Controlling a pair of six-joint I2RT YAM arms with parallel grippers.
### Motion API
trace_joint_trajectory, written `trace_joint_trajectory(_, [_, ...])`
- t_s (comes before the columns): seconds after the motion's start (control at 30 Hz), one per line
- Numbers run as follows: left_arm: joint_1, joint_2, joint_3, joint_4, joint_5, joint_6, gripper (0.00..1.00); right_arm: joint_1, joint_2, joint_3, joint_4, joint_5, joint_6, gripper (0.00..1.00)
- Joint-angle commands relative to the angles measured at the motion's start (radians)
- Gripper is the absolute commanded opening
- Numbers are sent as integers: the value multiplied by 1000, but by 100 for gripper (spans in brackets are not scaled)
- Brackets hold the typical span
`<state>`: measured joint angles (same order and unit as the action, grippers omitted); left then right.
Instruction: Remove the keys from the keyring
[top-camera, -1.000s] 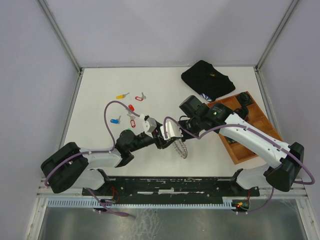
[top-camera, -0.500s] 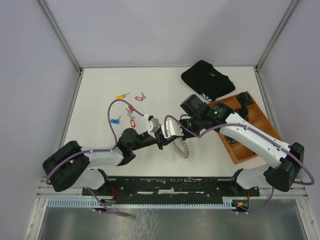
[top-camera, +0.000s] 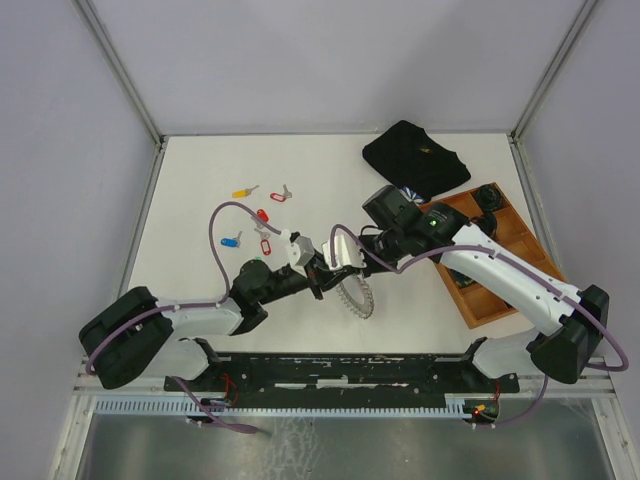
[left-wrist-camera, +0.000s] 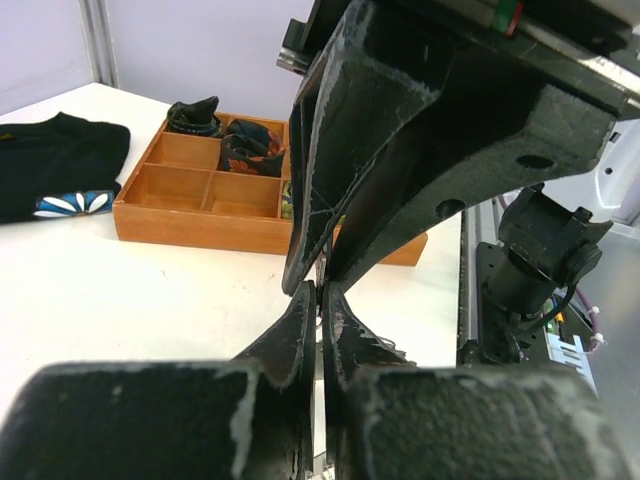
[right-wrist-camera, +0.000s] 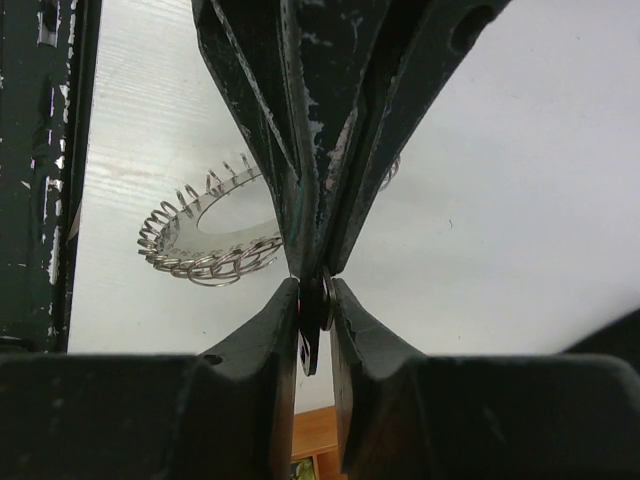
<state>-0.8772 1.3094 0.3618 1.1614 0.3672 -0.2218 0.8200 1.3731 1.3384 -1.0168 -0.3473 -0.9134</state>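
The two claws are met tip to tip near the middle of the tabletop (top-camera: 200, 170). The right claw (right-wrist-camera: 316, 300) is opening a little around a small grey metal piece, seen between its pads in the right wrist view. The left claw (left-wrist-camera: 320, 300) is pinched shut, on something very thin. This is judged to be the wire of the keyring (right-wrist-camera: 205, 262), though it cannot be seen for sure. In the top view the keyring is found at 5 o'clock from the claw tips, tilted and just under them. Several loose keys (top-camera: 263, 214) are spread on the tabletop at 10 o'clock from the claws, well apart from the ring.

The step in hand is judged to be pulling one key off. To do it well, the ring should be held firm and kept from twisting. The key should be slid slowly along the wire to its open end. If it is tugged straight out, it may be snagged or the grip may be lost.
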Motion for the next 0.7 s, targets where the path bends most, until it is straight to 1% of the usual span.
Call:
trace_joint_trajectory(0.0, [12,-36,-20,68,-68,28,3,-25,-26,24,-5,-59,19,25])
trace_joint_trajectory(0.17, [16,-57,-40,104,-72,4,3,-56,-30,25,-11,-103,24,28])
trace_joint_trajectory(0.47, [25,-73,-61,154,-51,-36,3,-83,1,24,-16,-193,32,30])
trace_joint_trajectory(0.67, [28,-84,-67,165,-38,-48,3,-91,24,24,-2,-211,56,30])
